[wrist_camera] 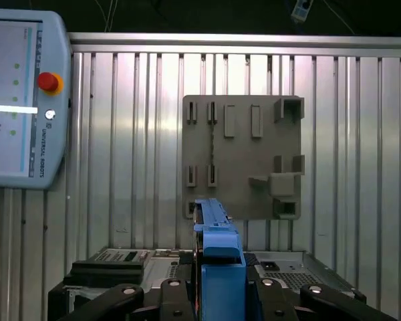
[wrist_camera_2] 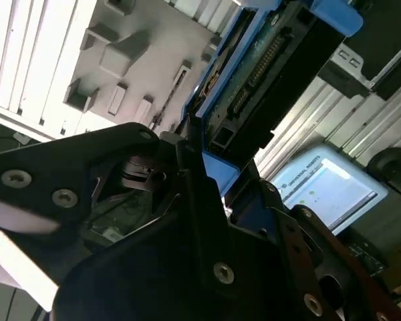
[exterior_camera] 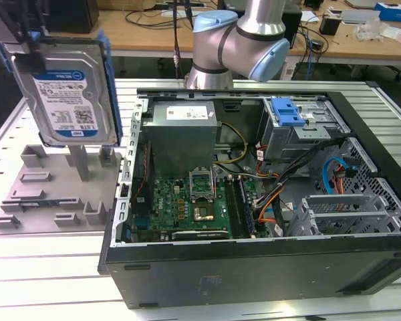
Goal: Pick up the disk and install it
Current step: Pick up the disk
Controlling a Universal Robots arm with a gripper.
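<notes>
Stretches the arm (exterior_camera: 240, 40) far out and hangs the tool (exterior_camera: 23, 47) high above the grey tray (exterior_camera: 53, 194) on the worktop (exterior_camera: 27, 281), pointing down. Clamps the tool tight on the disk (exterior_camera: 70, 90), near its top end. Holds it up in the air over the tray, not touching it. Stands it on end, long side up and down, label side showing in the exterior view.

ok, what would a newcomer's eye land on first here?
The disk, label facing out, held upright by the end effector above the grey fixture tray at the exterior view's left. Then the open computer case across the middle and right, motherboard exposed, a blue latch on its drive bay.
</notes>
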